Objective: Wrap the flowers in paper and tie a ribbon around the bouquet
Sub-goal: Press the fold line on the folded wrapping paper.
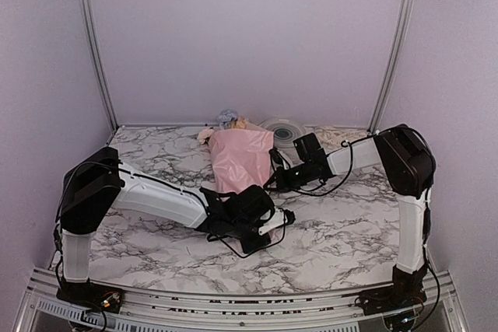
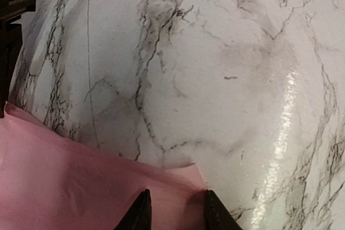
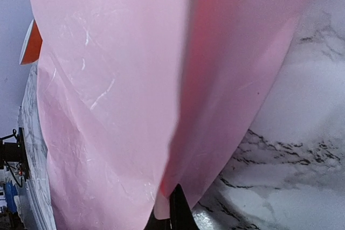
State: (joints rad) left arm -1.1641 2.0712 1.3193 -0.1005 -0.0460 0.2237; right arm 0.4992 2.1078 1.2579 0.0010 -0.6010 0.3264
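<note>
Only the top view shows the flowers (image 1: 228,119) poking from the far end of the paper (image 1: 241,157), with a plate (image 1: 282,130) just right of them. The right hand (image 3: 171,214) is pinched on the paper's edge. The left hand (image 2: 175,208), fingers apart, straddles the paper's corner on the bench (image 2: 215,79).

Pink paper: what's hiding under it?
Flower heads peek out past the paper at its far edge. Whatever else lies underneath, like their stems, cannot be seen, because the paper covers it.
</note>
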